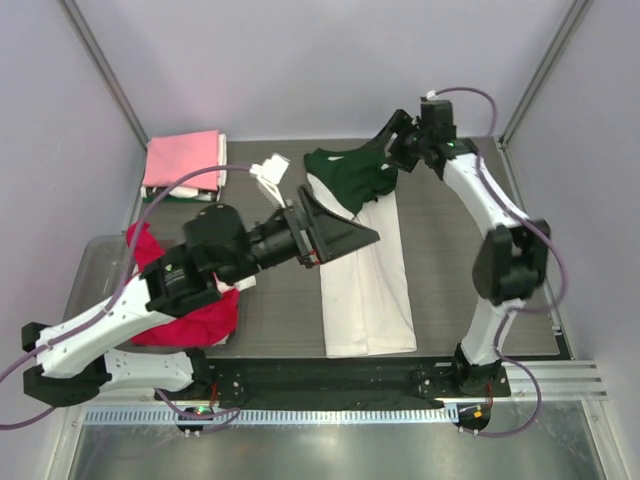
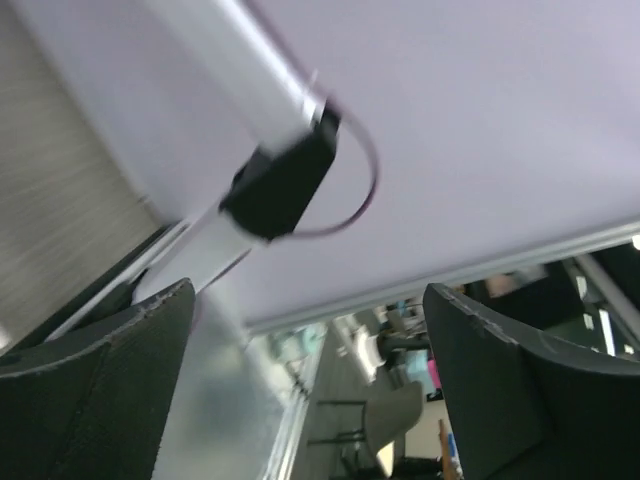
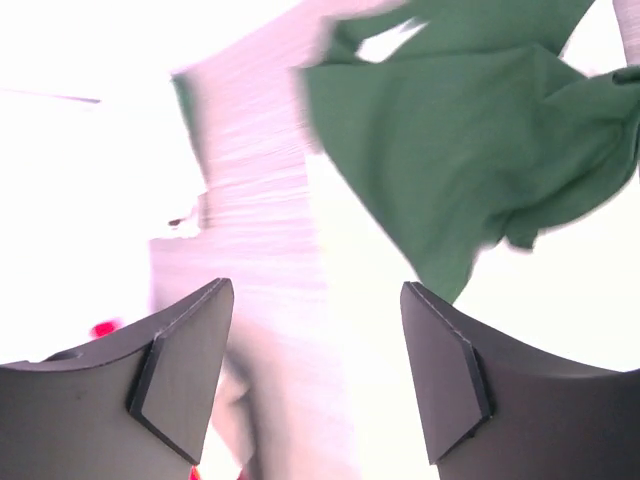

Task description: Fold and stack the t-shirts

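Right wrist view overexposed (whites blown out), left wrist blurred

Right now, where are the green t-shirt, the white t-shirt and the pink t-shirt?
green t-shirt (image 1: 345,180): top external view, middle of its crumpled body.
white t-shirt (image 1: 365,295): top external view, middle of the long folded strip.
pink t-shirt (image 1: 182,158): top external view, centre of its folded top face.

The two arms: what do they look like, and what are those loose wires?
Both the left arm and right arm have white links, chunky black joints and black bases. A thin purplish-grey cable loops along each. The left gripper and right gripper each end in two dark, wedge-shaped fingers.
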Robot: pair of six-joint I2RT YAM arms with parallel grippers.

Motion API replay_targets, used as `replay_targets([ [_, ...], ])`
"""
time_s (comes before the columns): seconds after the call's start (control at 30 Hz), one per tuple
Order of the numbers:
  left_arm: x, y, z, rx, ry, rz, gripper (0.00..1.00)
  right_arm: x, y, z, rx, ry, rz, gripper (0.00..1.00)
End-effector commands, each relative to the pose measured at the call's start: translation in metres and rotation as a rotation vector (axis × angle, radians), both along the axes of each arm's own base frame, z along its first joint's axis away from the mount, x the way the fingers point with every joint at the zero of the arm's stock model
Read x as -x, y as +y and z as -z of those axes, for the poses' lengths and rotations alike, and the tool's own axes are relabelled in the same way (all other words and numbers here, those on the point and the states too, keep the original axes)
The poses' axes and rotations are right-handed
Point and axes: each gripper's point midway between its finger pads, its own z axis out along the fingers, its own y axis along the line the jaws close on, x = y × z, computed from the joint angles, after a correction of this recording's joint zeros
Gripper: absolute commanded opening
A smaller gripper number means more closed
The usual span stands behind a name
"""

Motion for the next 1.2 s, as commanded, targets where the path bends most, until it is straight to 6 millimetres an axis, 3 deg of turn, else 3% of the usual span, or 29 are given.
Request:
replay_targets([
  [0.0, 0.005, 0.006, -0.085, 0.326, -0.052, 0.015, 1.00, 0.055, -0.017, -0.082, 0.004, -0.156, 0.025, 0.74],
  [0.03, 0.006, 0.010, -0.097, 0.361, -0.048, 0.014, 1.00, 0.084, -0.025, -0.080, 0.014, -0.153, 0.034, 0.75],
  [0.1, 0.009, 0.016, -0.119, 0.416, -0.034, 0.023, 1.00, 0.109, -0.036, -0.071, 0.038, -0.146, 0.060, 0.75],
  [0.13, 0.012, 0.021, -0.137, 0.452, -0.043, 0.028, 1.00, 0.136, -0.042, -0.064, 0.043, -0.141, 0.065, 0.76],
  [0.2, 0.016, 0.027, -0.150, 0.480, -0.046, 0.042, 1.00, 0.157, -0.051, -0.055, 0.056, -0.137, 0.084, 0.76],
  [0.23, 0.018, 0.030, -0.156, 0.494, -0.049, 0.044, 1.00, 0.171, -0.055, -0.033, 0.070, -0.096, 0.087, 0.76],
  [0.27, 0.020, 0.035, -0.164, 0.504, -0.056, 0.044, 1.00, 0.184, -0.059, -0.042, 0.069, -0.128, 0.098, 0.76],
  [0.33, 0.023, 0.043, -0.172, 0.517, -0.066, 0.041, 1.00, 0.201, -0.065, -0.022, 0.089, -0.083, 0.108, 0.77],
  [0.4, 0.024, 0.053, -0.178, 0.532, -0.080, 0.024, 1.00, 0.212, -0.070, -0.017, 0.103, -0.068, 0.111, 0.77],
  [0.6, 0.023, 0.078, -0.188, 0.505, -0.116, -0.044, 1.00, 0.219, -0.076, 0.001, 0.137, -0.011, 0.129, 0.77],
  [0.63, 0.015, 0.078, -0.179, 0.465, -0.097, -0.083, 1.00, 0.219, -0.075, 0.004, 0.131, 0.002, 0.135, 0.77],
  [0.87, 0.006, 0.105, -0.172, 0.465, -0.103, -0.191, 1.00, 0.210, -0.070, 0.013, 0.109, 0.027, 0.132, 0.77],
  [1.03, 0.014, 0.106, -0.182, 0.463, -0.156, -0.155, 1.00, 0.210, -0.072, 0.016, 0.123, 0.027, 0.137, 0.76],
  [1.17, 0.014, 0.086, -0.179, 0.423, -0.151, -0.113, 1.00, 0.212, -0.073, 0.020, 0.129, 0.034, 0.135, 0.77],
])
